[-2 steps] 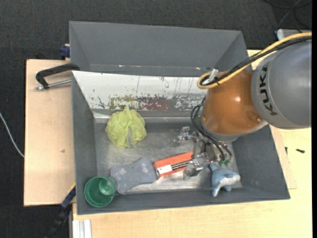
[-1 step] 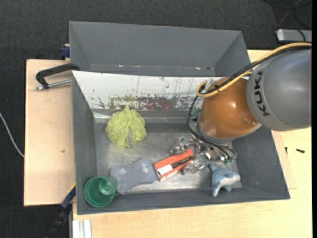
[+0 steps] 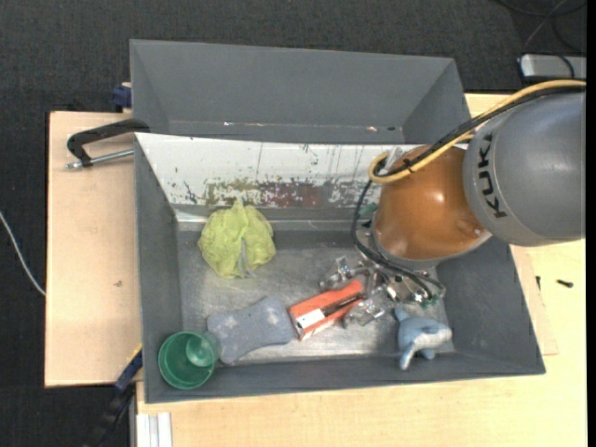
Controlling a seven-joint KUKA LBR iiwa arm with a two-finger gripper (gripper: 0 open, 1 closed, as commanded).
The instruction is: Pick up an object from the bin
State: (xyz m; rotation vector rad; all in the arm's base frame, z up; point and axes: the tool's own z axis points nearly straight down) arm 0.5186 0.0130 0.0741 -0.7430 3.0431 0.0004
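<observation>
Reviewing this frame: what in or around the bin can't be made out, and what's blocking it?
All in the camera view:
1. end effector: its top is hidden under the orange wrist cover; whether it grips anything can't be told.
2. orange-red object: its right end is hidden by the end effector; its kind is unclear.
3. bin: the right rear floor is covered by the arm.
4. blue-grey toy: too small to identify.

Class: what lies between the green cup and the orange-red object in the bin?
A crumpled grey cloth lies between the green cup and the orange-red object, in the camera view.
</observation>
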